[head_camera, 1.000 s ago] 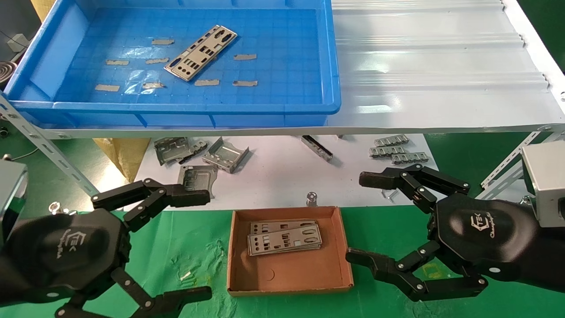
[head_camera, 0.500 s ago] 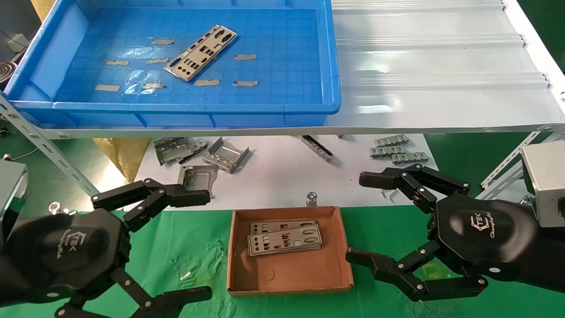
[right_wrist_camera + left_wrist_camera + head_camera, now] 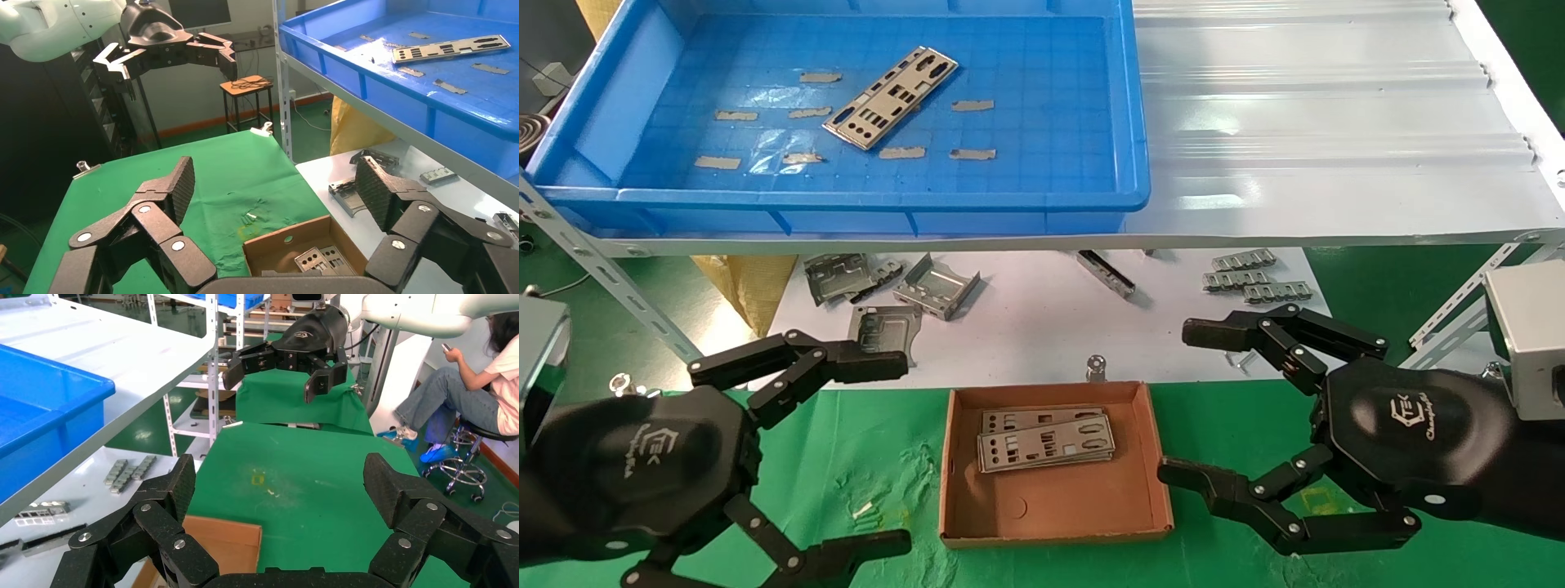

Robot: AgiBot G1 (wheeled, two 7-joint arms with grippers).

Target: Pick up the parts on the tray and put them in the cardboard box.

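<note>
Both arms low beside the box (image 3: 1054,523)
Left gripper (image 3: 866,457) and right gripper (image 3: 1185,402) gape wide, empty, flanking it

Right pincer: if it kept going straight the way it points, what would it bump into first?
Probably nothing nearby: the open right pincer points across the green cloth, above the box, toward the left pincer farther off. Depth is unclear.

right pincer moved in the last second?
No. The right pincer, open and empty, has stayed in place beside the cardboard box.
</note>
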